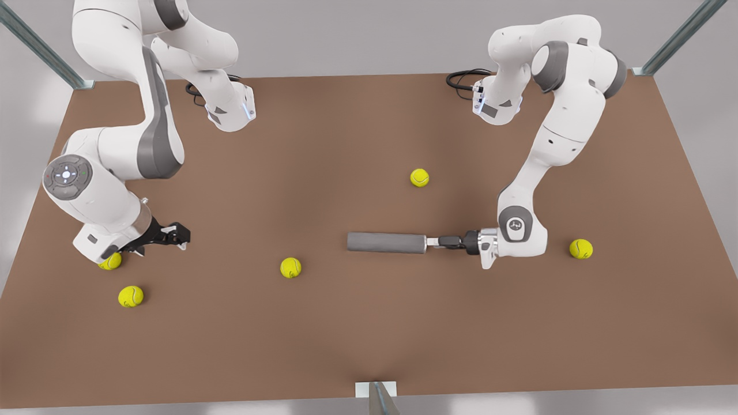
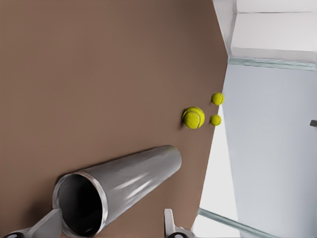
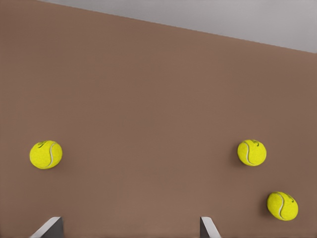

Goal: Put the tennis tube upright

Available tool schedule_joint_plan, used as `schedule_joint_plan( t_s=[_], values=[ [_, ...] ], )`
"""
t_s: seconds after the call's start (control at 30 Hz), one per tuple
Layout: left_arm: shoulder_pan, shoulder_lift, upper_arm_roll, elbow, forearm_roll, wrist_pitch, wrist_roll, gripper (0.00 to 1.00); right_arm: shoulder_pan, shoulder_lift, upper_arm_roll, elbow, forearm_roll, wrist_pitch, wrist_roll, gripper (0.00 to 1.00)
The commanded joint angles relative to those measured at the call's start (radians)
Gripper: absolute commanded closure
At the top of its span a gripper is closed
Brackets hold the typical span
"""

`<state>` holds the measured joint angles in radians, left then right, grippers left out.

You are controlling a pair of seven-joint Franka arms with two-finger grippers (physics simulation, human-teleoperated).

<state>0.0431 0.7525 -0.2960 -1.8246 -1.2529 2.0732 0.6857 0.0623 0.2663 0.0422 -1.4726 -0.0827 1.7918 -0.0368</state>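
On the brown desk point(image 1: 369, 323), lying flat: tennis tube point(image 1: 385, 242), silvery rim just ahead of the left gripper point(image 1: 441, 242). Left fingers point(image 2: 169, 223) spread, either side of the tube's open mouth, not clamped. Well apart, at the front view's left: right gripper point(image 1: 180, 235), fingers point(image 3: 207, 227) spread, nothing between; tennis ball point(image 1: 290, 267) ahead.
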Motion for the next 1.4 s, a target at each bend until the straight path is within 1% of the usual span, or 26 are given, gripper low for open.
schedule_joint_plan(
  t_s=[0.0, 0.27, 0.5, 0.83, 1.0, 1.1, 1.33, 1.37],
  values=[
    [-0.003, 0.002, 0.0, 0.001, -0.04, 0.001, 0.002, 0.02, 0.002, -0.001, 0.001, -0.001, 0.0, 0.006, 0.0, 0.0],
    [-0.015, 0.008, -0.034, 0.001, -0.102, 0.03, 0.017, 0.03, 0.014, 0.004, 0.001, -0.002, -0.003, 0.011, 0.038, 0.0],
    [-0.054, 0.033, -0.037, 0.001, -0.189, 0.044, 0.046, 0.03, 0.014, 0.01, 0.001, -0.002, -0.003, 0.012, 0.038, 0.0],
    [-0.038, 0.042, -0.048, 0.002, -0.252, 0.028, 0.063, 0.03, 0.024, 0.014, 0.001, -0.002, -0.003, 0.026, 0.04, 0.0],
    [-0.023, 0.033, -0.075, 0.004, -0.272, 0.027, 0.057, 0.03, 0.024, 0.014, 0.001, 0.0, -0.003, 0.026, 0.04, 0.0],
    [0.012, 0.031, -0.107, 0.004, -0.28, 0.028, 0.051, 0.03, 0.022, 0.014, 0.002, 0.0, -0.003, 0.024, 0.04, 0.0],
    [-0.003, 0.031, -0.126, 0.005, -0.324, 0.054, 0.055, 0.03, 0.024, 0.014, 0.001, 0.002, -0.003, 0.026, 0.04, 0.0],
    [-0.002, 0.033, -0.144, 0.005, -0.326, 0.071, 0.055, 0.03, 0.024, 0.016, 0.001, 0.002, -0.003, 0.026, 0.038, 0.0]
  ],
)
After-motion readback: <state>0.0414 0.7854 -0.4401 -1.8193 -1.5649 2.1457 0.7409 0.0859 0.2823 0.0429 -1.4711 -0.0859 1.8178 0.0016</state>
